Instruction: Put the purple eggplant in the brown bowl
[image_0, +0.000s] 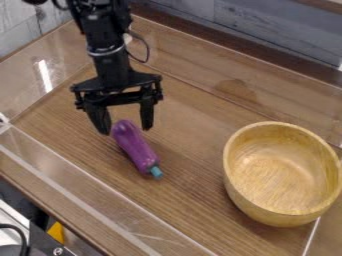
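One purple eggplant (135, 148) is lying left of the one brown bowl (282, 171), well apart. One gripper (122, 124) is hanging wide open, empty, above the eggplant's far end.

Arm colour: black throughout, matte with faint highlights on its rounded segments
Arm shape: a stack of short cylindrical sections, narrowing toward the wrist
Cables: thin dark loops at the upper section's 3 o'clock side
Gripper (120, 117): black; a broad crossbar carrying two slim tapered fingers (100, 117)
Markings, screws: too small to tell
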